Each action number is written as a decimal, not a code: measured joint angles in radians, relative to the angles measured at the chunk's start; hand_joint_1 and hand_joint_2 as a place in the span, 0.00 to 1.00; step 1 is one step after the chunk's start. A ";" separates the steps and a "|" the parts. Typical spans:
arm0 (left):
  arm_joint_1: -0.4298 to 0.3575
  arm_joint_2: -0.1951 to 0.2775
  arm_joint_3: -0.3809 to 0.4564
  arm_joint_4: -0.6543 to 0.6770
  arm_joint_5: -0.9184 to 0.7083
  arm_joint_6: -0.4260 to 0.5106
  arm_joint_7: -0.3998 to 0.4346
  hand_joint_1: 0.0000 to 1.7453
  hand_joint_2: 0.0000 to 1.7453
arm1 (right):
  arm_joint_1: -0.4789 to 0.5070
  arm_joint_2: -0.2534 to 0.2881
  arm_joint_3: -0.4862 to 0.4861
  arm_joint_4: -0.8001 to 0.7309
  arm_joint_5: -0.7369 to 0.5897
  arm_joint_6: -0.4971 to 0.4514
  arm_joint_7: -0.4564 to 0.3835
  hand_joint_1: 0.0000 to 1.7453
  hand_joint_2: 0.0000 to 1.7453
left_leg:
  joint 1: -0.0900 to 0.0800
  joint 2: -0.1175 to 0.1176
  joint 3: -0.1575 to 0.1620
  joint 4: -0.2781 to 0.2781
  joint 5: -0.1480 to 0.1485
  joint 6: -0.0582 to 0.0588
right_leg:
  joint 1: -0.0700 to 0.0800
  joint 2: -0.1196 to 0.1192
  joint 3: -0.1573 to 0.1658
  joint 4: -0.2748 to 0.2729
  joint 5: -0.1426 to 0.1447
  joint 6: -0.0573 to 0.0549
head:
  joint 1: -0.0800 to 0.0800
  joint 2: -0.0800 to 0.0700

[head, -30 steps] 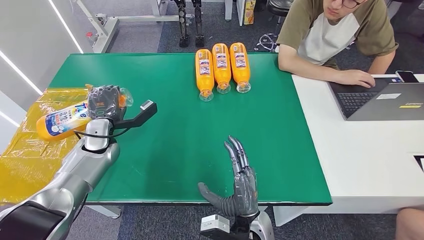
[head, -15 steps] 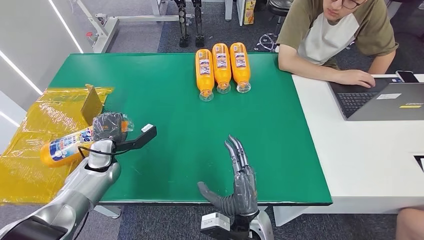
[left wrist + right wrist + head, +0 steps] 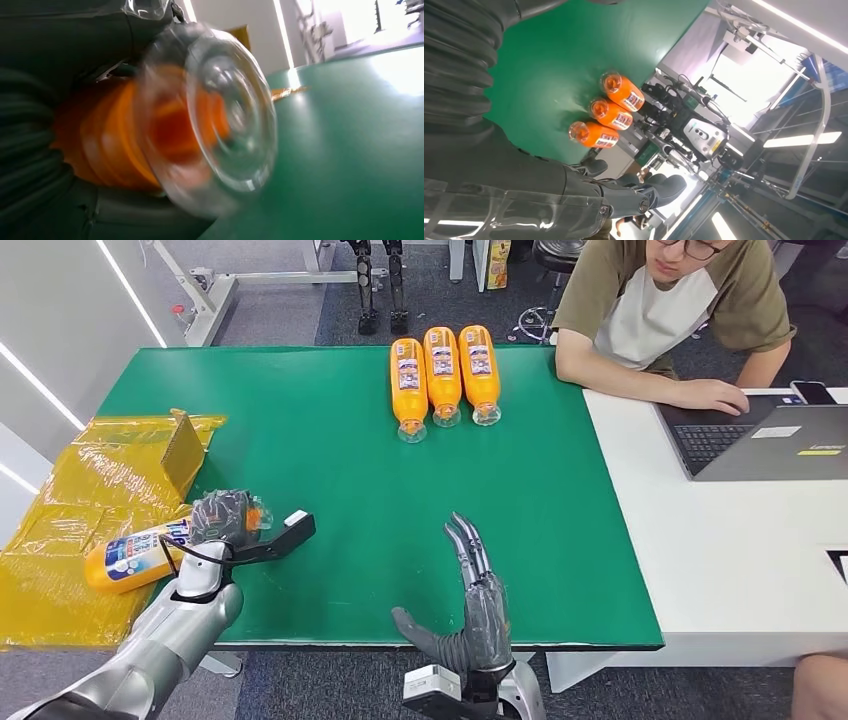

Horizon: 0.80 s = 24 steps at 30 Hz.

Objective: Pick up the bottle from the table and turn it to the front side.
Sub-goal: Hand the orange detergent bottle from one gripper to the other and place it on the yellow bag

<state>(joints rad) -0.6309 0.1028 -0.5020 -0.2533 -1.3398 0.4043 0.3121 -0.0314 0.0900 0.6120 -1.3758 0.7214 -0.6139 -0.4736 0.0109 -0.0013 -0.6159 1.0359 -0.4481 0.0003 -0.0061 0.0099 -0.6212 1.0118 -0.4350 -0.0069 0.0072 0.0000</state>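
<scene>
Hidden/unclear: orange plastic bottle with blue-white label (image 3: 140,553) is partly covered by the left hand (image 3: 222,518); its neck end is under the fingers. In left wrist view bottle's clear round end (image 3: 220,115) is blurred, label not readable. Right arm cut off at near edge of head view.
Left hand: fingers opening round the bottle to let it go, at near-left edge of green table (image 3: 330,470).
Bottle pos: lying roughly horizontal, body sticking out left over crinkled yellow plastic sheet (image 3: 60,540); can't tell if it rests on sheet or is just above.
Right hand (image 3: 470,600): near edge of table, centre; fingers straight, pointing far, thumb out to left; holds nothing, touches nothing I can make out.
Other bottles: three orange bottles in a row (image 3: 443,375), lying side by side at far centre, well apart from both hands; also in right wrist view (image 3: 606,112).
Right side: person in olive-white shirt (image 3: 670,310), hand by grey laptop (image 3: 770,440) on white desk (image 3: 720,560).
</scene>
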 joint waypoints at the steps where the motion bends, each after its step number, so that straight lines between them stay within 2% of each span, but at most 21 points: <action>1: 0.004 -0.001 0.012 0.000 0.016 0.001 -0.016 0.00 1.00 | -0.001 0.000 0.001 0.003 -0.006 -0.002 -0.003 0.00 1.00 | 0.000 0.000 0.000 0.000 0.000 0.000 | 0.000 0.000 0.000 0.000 0.000 0.000 | 0.000 0.000; 8: 0.018 -0.020 0.132 0.000 0.153 -0.009 -0.185 0.00 1.00 | -0.008 0.000 0.008 0.020 -0.032 -0.004 -0.016 0.00 1.00 | 0.000 0.000 0.000 0.000 0.000 0.000 | 0.000 0.000 0.000 0.000 0.000 0.000 | 0.000 0.000; 13: 0.009 -0.038 0.229 0.000 0.263 -0.098 -0.324 0.00 1.00 | -0.013 -0.001 0.012 0.029 -0.038 -0.004 -0.019 0.00 1.00 | 0.000 0.000 0.000 0.000 0.000 0.000 | 0.000 0.000 0.000 0.000 0.000 0.000 | 0.000 0.000; 15: -0.004 -0.043 0.277 -0.001 0.335 -0.211 -0.413 0.00 1.00 | -0.015 -0.001 0.013 0.034 -0.045 -0.005 -0.022 0.00 1.00 | 0.000 -0.001 0.000 0.000 0.000 0.000 | 0.000 -0.001 0.001 0.000 0.000 0.000 | 0.000 0.000; 20: -0.025 -0.036 0.395 -0.007 0.491 -0.622 -0.695 0.00 1.00 | -0.019 -0.001 0.013 0.051 -0.078 -0.008 -0.047 0.00 1.00 | 0.000 -0.001 0.002 -0.001 0.000 0.000 | 0.000 -0.002 0.002 0.000 0.000 0.000 | 0.000 0.000; 24: -0.026 -0.003 0.446 -0.008 0.554 -0.920 -0.829 0.00 1.00 | -0.023 -0.001 0.013 0.068 -0.093 -0.020 -0.060 0.00 1.00 | 0.000 0.000 0.002 -0.001 0.001 -0.001 | 0.000 0.000 0.002 0.000 0.001 -0.001 | 0.000 0.000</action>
<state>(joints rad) -0.6567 0.0996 -0.0563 -0.2614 -0.7863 -0.5153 -0.5166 -0.0545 0.0889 0.6252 -1.3079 0.6287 -0.6339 -0.5333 0.0114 -0.0010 -0.6139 1.0353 -0.4472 -0.0009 -0.0060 0.0096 -0.6197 1.0120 -0.4343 -0.0076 0.0073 0.0000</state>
